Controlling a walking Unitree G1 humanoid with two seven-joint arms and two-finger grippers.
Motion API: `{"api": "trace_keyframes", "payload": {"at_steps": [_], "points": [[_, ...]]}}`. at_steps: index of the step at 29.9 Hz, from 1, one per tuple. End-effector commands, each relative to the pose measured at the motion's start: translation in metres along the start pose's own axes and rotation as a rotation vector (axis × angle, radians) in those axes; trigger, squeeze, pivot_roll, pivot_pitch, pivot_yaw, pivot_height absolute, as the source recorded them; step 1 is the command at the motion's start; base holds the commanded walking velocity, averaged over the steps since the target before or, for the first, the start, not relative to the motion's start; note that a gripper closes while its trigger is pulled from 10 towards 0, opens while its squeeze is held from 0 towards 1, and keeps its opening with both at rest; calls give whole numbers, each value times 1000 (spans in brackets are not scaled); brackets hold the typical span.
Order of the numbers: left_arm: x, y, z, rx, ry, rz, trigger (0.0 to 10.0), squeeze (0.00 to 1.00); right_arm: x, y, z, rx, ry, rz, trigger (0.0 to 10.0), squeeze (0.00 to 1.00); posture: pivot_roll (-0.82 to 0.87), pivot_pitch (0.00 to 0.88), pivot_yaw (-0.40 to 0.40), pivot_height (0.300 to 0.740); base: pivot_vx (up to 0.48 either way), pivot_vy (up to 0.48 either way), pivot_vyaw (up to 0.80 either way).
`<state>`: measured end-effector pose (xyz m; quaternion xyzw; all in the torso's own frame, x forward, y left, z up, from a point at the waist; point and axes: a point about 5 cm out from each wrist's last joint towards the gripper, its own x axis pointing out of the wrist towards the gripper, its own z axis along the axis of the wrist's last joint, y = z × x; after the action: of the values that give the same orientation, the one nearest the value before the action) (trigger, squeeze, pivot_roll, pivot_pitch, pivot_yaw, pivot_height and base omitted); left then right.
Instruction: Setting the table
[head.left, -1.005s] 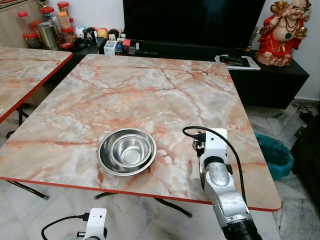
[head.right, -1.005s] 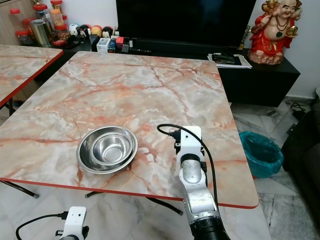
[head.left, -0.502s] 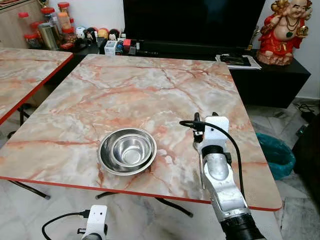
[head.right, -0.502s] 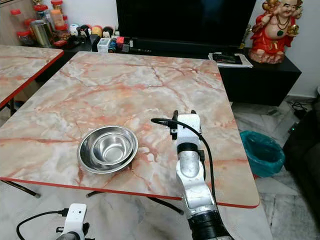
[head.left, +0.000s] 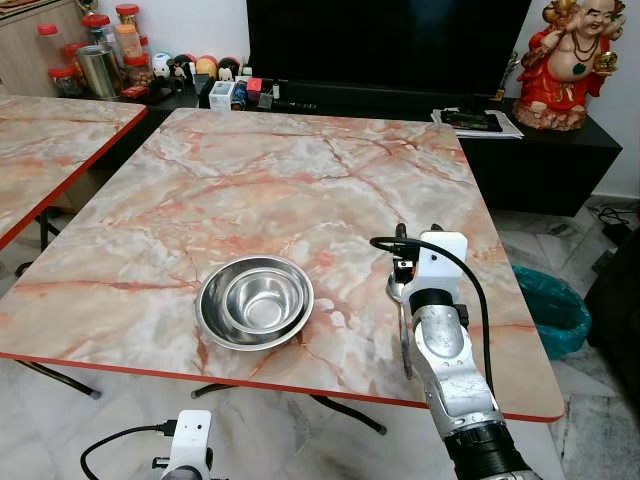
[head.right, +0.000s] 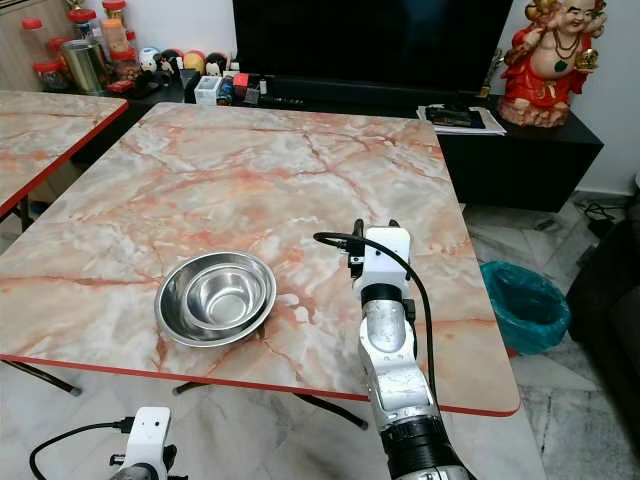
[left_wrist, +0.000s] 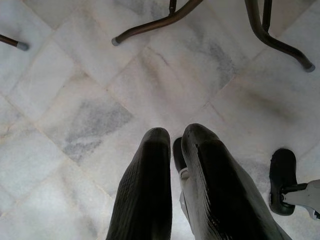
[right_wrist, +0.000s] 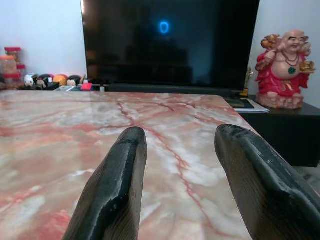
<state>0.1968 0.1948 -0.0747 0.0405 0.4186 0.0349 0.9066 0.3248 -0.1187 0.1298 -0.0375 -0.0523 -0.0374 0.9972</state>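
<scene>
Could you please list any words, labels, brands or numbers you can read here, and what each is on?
No text is legible.
Jars: labels too small and blurred.
Small boxes by the TV: print too small.
Papers on the TV stand: blurred.
TV: only a blue glow, no lettering.
Bowls, table: no markings.

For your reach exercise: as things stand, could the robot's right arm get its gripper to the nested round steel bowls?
Probably yes: the open right gripper hovers over a spoon on the marble table beside the steel bowls.
</scene>
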Motion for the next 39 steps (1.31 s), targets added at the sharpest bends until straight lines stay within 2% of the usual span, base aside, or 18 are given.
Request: {"api": "trace_keyframes", "payload": {"at_steps": [1, 7, 13, 26, 39], "points": [[0, 1, -2, 1, 6, 1, 10000, 0, 2, 1, 1, 23, -3, 5, 10000, 0, -13, 0, -18, 736, 0, 0, 0], [-1, 4, -5, 5, 11, 7, 10000, 0, 1, 3, 0, 1, -5, 2, 10000, 0, -9, 0, -17, 736, 0, 237, 0], [-1, 5, -5, 8, 12, 7, 10000, 0, 3, -1, 6, 19, -37, -19, 10000, 0, -14, 0, -14, 736, 0, 306, 0], [0, 1, -2, 4, 6, 2, 10000, 0, 4, -2, 8, 27, -51, -27, 10000, 0, -15, 0, -14, 736, 0, 419, 0], [-2, 8, -5, 12, 13, 10, 10000, 0, 3, 1, 8, 37, -55, -33, 10000, 0, -9, 0, -1, 736, 0, 413, 0]]}}
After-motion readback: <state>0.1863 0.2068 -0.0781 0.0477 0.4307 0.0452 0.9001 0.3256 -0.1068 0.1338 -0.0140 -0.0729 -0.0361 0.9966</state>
